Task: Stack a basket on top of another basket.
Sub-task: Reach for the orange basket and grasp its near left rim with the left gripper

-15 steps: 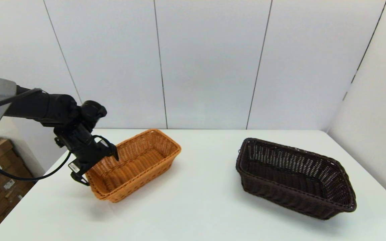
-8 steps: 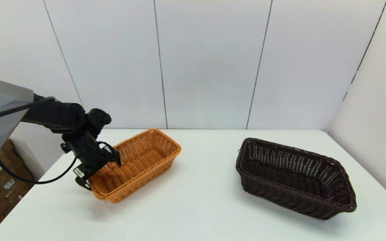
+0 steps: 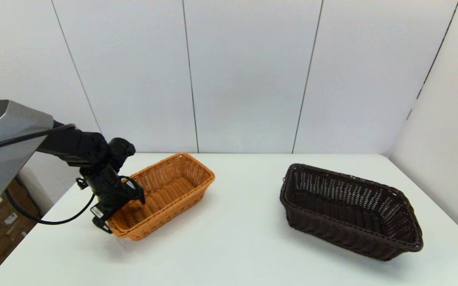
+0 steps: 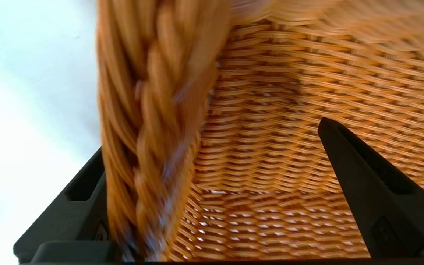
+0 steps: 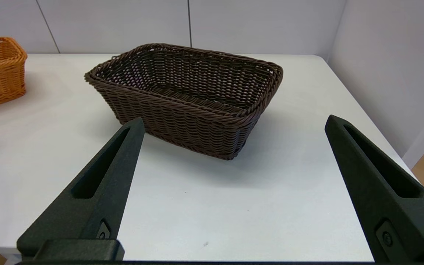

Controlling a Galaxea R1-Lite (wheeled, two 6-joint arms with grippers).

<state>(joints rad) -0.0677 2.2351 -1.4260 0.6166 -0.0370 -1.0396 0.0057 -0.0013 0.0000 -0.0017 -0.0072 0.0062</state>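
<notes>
Wicker's light, stiff; rim is the grab point. My left hand (image 4: 212, 191) straddles tan basket (image 3: 161, 194) rim, fingers apart, not clamped.

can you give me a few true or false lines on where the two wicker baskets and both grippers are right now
1. The orange-tan rectangular wicker basket sits on the white table apart from the dark brown rectangular wicker basket. True.
2. The dark brown basket is stacked on the orange-tan one. False: both stand separately on the table.
3. The left gripper straddles the orange-tan basket's braided rim, fingers open. True.
4. The right gripper is clamped on the dark brown basket. False: it is open and short of that basket.
5. Both baskets hold fruit. False: both show bare weave inside.
</notes>
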